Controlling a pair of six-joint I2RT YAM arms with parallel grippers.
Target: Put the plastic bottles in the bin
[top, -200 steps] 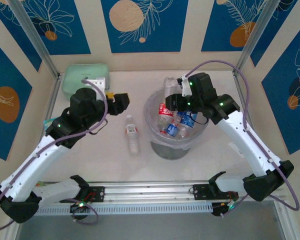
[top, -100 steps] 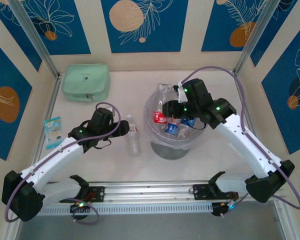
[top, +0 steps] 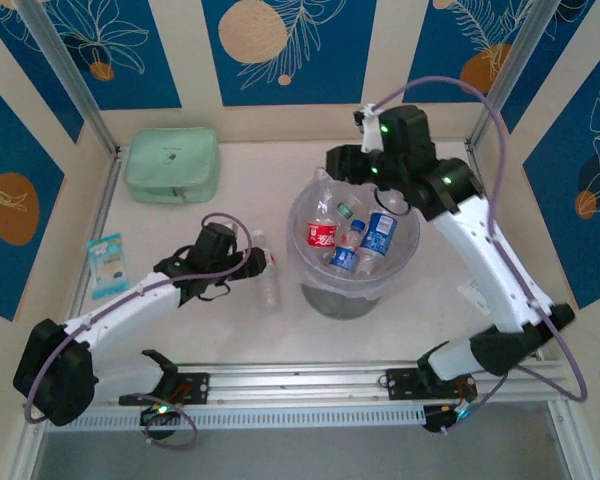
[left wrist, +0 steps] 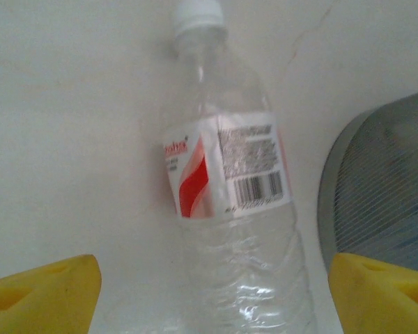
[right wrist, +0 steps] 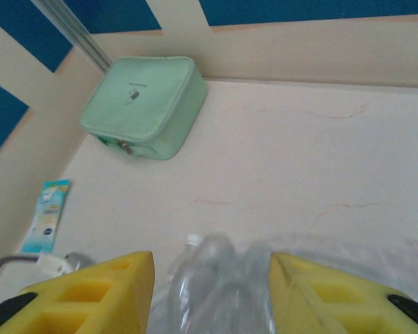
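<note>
Plastic bottle (left wrist: 226, 202) lying on its side on the bench (left wrist: 70, 139), sitting between the wide-spread yellow fingers (left wrist: 49, 292) of the left tool (left wrist: 216, 299), cap pointing away from the tool, nothing being gripped yet. Looking empty, clear and thin-walled, so likely feeling very light, denting readily under pressure, and rolling or slipping off smooth pads. Probably calling for a hold across the labelled middle, where the red-and-white wrap is offering some friction, closing gently rather than crushing. Bin (top: 325, 295) standing just to the right of the left tool, already holding several bottles (top: 365, 240). Right tool (top: 342, 165) hovering over the bin's far rim, fingers parted and carrying nothing.
</note>
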